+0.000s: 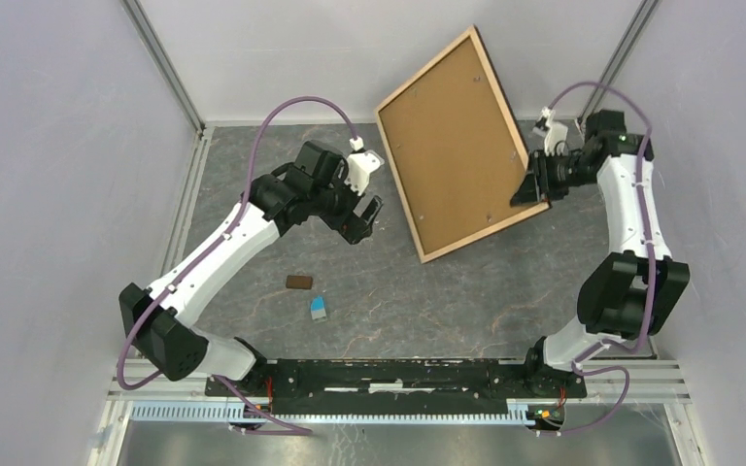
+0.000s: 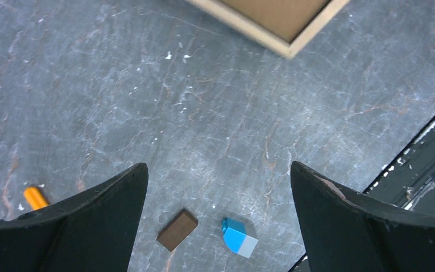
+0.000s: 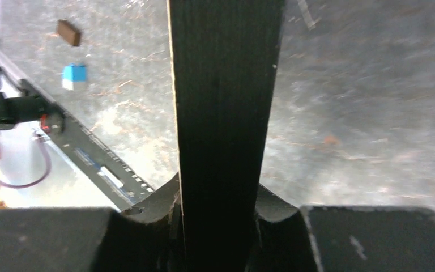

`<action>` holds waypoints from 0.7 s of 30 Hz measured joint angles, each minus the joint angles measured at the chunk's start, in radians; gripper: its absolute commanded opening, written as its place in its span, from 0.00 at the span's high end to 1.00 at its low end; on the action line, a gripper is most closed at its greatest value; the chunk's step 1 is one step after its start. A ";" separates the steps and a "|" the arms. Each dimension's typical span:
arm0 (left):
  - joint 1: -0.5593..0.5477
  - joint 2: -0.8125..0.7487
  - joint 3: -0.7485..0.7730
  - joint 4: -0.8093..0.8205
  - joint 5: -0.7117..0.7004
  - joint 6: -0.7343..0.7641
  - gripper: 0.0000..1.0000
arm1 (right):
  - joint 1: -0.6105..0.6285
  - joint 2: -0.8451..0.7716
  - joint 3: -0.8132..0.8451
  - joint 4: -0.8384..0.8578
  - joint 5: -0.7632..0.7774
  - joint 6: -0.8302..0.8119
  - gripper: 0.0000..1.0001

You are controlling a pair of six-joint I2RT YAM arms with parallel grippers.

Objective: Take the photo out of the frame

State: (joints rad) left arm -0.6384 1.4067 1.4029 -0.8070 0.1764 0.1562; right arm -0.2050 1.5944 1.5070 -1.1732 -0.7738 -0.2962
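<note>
At the grey desk's (image 1: 466, 301) far side, our right hand (image 1: 530, 188) clamped the edge of the large wood-rimmed picture frame (image 1: 457, 146), brown back up, exposing it to our wide-spread, empty left hand (image 1: 368, 216). We judged the unseen photo was inside.

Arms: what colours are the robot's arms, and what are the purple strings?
The left arm and right arm have white shells and black joints. A purple cable runs along each. The left gripper and right gripper are black, with a white block behind.
</note>
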 measured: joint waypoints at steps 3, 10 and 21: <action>0.023 -0.009 0.005 -0.008 -0.026 0.000 0.00 | 0.000 0.029 0.145 -0.036 0.068 -0.047 1.00; 0.121 -0.031 0.067 -0.029 -0.055 0.000 0.00 | 0.023 0.115 0.460 -0.058 0.267 -0.201 1.00; 0.266 -0.057 0.159 -0.054 -0.064 0.000 0.00 | 0.304 0.006 0.314 0.039 0.615 -0.396 1.00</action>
State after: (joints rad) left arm -0.3725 1.3495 1.5623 -0.8612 0.1123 0.1562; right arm 0.0994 1.6005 1.8206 -1.1347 -0.1589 -0.6922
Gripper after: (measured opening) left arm 0.995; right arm 0.305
